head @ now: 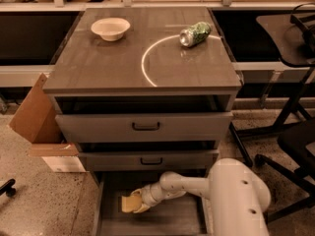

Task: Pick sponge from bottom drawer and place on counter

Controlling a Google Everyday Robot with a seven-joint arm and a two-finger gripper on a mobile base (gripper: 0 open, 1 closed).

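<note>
Your sponge [126, 205] is held in the gripper in the bottom drawer [170, 221], just above the left part of its grey floor, near the left wall. The gripper [137, 200] is down inside that drawer right at the sponge and touching it. It has closed on the sponge. The white arm [189, 185] reaches in from the right, low over the drawer floor, and your robot's rounded white body [238, 200] stands at the drawer's front right corner, hiding that part of it.

Above, the two upper drawers with black handles are each pulled out a little, the middle one [147, 160] less than the top one [142, 127]. On the counter [98, 65] you have a white bowl [110, 28] at the back left and a crushed green can [195, 34] lying on its side at the back right, at the upper end of the white arc line [144, 63]. A cardboard box [35, 116] leans against the cabinet's left side, and a black chair [295, 141] stands to the right.
</note>
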